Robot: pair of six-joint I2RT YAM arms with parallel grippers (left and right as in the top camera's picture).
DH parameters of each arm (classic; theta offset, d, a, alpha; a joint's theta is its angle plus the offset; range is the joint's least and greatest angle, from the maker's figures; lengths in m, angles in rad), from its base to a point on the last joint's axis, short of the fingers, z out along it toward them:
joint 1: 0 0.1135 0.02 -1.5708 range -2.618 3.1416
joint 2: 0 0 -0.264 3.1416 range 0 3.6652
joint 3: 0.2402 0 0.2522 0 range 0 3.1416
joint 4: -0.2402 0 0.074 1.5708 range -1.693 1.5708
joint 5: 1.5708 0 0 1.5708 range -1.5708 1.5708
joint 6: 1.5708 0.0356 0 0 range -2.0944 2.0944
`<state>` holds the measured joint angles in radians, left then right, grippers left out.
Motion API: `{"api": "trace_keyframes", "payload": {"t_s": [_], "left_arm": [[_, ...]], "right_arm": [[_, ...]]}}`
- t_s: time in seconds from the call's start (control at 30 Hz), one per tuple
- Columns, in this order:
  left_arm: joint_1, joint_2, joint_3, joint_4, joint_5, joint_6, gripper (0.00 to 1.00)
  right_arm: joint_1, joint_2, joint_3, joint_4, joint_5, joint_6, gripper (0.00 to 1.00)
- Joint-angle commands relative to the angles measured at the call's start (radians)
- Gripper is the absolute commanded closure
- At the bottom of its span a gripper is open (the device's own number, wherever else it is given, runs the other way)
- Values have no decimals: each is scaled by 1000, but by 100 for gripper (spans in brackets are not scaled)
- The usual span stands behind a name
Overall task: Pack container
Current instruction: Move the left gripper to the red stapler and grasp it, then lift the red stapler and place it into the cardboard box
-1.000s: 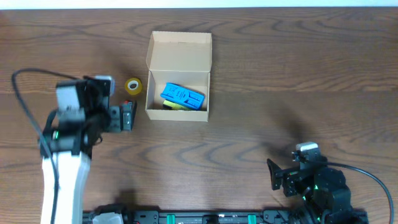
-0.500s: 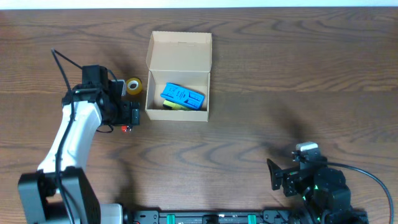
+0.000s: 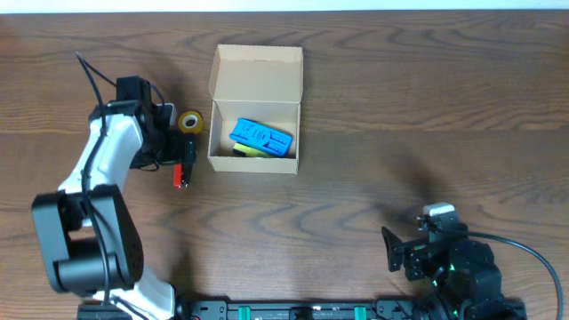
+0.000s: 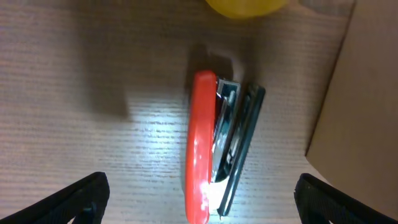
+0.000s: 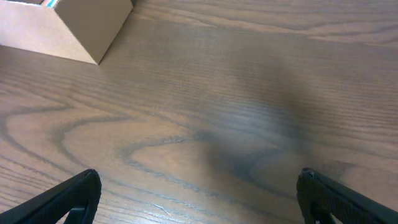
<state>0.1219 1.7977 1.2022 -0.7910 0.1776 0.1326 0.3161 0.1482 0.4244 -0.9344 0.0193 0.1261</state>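
One wooden table (image 3: 427, 107) carries everything. Two arms work at it. The left arm (image 3: 100, 169) is white and reaches from the near edge up the left side. The right arm (image 3: 458, 267) is dark and sits folded at the near right corner, well apart from the rest. One box (image 3: 253, 164) stands left of centre toward the far edge, with its flap lid open and tilted back on the far side. Its tan side wall fills the right edge of the left wrist view, and one of its corners shows at the top left of the right wrist view. One blue case (image 3: 260, 138) lies inside the box, with a sliver of something yellow (image 3: 248, 152) under its near edge; what that is cannot be told. One red stapler (image 4: 200, 155) lies on the table just left of the box's near left corner, close to the wall but not touching it. One yellow tape roll (image 3: 189, 123) sits just beyond the stapler, beside the box's left wall. The left gripper (image 3: 184, 160) hangs over the stapler, its two fingers (image 4: 78, 200) spread wide to either side and gripping nothing. The right gripper (image 3: 389, 250) is also spread wide, with only bare wood between its fingers (image 5: 65, 198).
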Motion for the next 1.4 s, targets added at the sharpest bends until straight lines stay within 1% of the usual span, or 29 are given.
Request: {"api": "trace_keyframes", "payload": {"t_s": [0.0, 0.1, 0.33, 0.6, 0.67, 0.7, 0.93, 0.97, 1.1, 1.17, 1.23, 1.37], "left_arm": [[3, 51, 55, -25, -7, 30, 5], [3, 87, 78, -43, -21, 32, 5], [2, 116, 78, -55, -32, 55, 5], [-2, 169, 78, -58, -55, 55, 4], [-5, 181, 78, -58, -56, 55, 4], [-6, 186, 78, -57, -57, 55, 1], [-18, 194, 78, -57, -57, 54, 31], [-18, 194, 78, -56, -57, 54, 39], [-18, 194, 78, -52, -55, 30, 60], [-18, 194, 78, -45, -55, 7, 73], [-18, 194, 78, -38, -55, -12, 78], [-17, 182, 78, -14, -55, -60, 80]], "right_arm": [[-9, -5, -1, -1, 7, 11, 1], [-9, -5, -1, -1, 7, 11, 1], [-9, -5, -1, -1, 7, 11, 1], [-9, -5, -1, -1, 7, 11, 1], [-9, -5, -1, -1, 7, 11, 1], [-9, -5, -1, -1, 7, 11, 1], [-9, -5, -1, -1, 7, 11, 1], [-9, -5, -1, -1, 7, 11, 1], [-9, -5, -1, -1, 7, 11, 1], [-9, -5, -1, -1, 7, 11, 1], [-9, -5, -1, -1, 7, 11, 1], [-9, -5, -1, -1, 7, 11, 1]]}}
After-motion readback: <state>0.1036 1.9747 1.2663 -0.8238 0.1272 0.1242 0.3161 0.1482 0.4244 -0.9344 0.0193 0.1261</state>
